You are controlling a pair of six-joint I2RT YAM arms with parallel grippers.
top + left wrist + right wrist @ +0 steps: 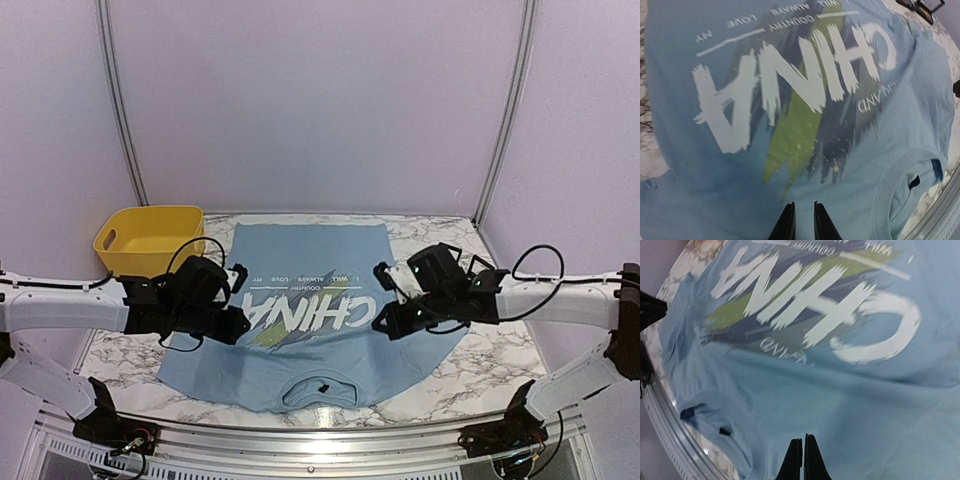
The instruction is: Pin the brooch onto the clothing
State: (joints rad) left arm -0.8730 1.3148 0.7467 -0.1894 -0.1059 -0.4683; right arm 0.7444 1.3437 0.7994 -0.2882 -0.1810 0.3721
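Observation:
The light blue T-shirt [330,350] with white "CHINA" lettering and yellow-green streaks lies flat on the marble table, collar toward the near edge. It fills the left wrist view [880,145] and the right wrist view [865,405]. My left gripper [238,327] hovers over the shirt's left side, below the print; its fingers [804,220] stand slightly apart with nothing between them. My right gripper [384,325] hovers over the shirt's right side, its fingers [803,457] pressed together with nothing visible between them. The open black brooch boxes show in part at the top right of the left wrist view.
A yellow plastic basket [150,238] stands at the back left, beside the shirt. A small dark label [322,385] sits inside the collar. The metal rail of the table's near edge [320,440] runs just below the collar.

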